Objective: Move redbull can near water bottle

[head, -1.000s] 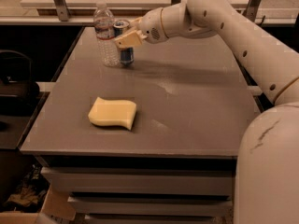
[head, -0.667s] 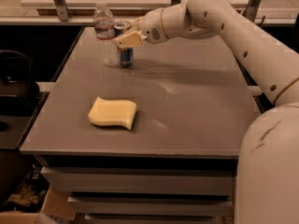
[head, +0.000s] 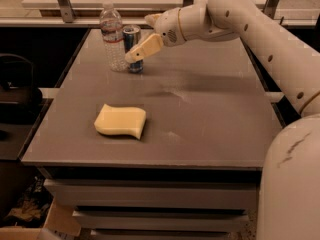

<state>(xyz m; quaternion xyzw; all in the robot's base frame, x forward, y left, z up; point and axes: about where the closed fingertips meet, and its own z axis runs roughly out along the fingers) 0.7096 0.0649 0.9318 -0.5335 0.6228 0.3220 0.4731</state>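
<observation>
the hand (head: pixel 136 47) has sunk slightly lower at the redbull can (head: pixel 131 35).

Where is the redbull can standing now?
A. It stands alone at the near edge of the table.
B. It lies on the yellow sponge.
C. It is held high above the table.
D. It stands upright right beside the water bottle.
D: the redbull can stands upright next to the water bottle at the far side of the table, with the gripper at it; the yellow sponge lies apart.
</observation>
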